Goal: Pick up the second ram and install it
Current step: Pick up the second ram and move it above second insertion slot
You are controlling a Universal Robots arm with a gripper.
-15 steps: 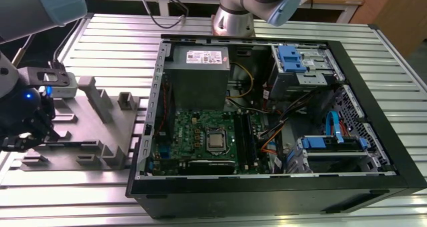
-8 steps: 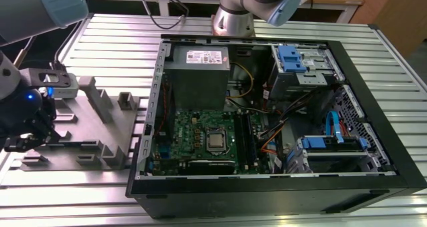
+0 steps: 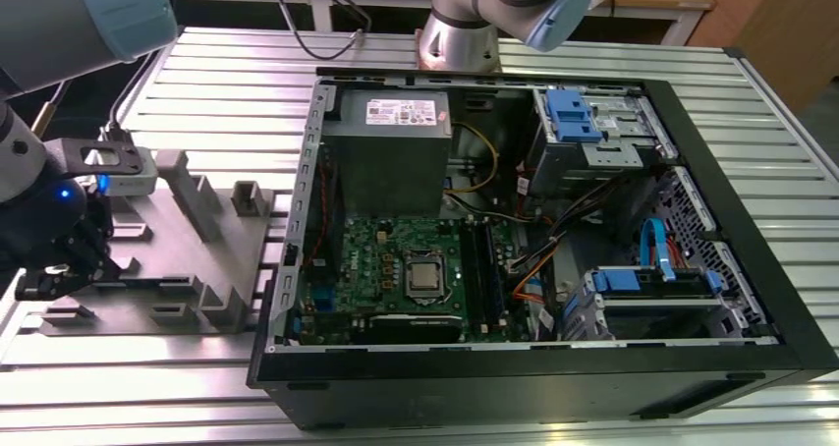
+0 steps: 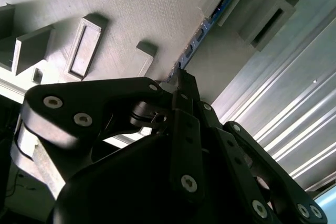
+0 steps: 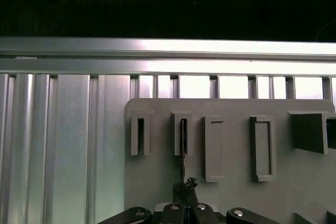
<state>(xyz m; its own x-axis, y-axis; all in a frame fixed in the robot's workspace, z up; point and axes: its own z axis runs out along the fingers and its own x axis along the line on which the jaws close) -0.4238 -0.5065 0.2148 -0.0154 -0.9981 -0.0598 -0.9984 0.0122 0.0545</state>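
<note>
Matt grey plastic tray [image 5: 236, 192], shiny ribbed alu table [image 5: 68, 145], smooth blk pincer [image 4: 181, 74].

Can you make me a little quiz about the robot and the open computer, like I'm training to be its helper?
1. True or false: the black gripper is over the green motherboard.
2. Pick one. The thin dark memory stick stands in: A) the grey plastic tray; B) a motherboard slot; C) a drive bay.
3. Fill in: in the exterior view, the tray lies to the ____ of the black computer case.

Key: 1. False, it is at the tray, shut on the stick. 2. A. 3. Left.
</note>
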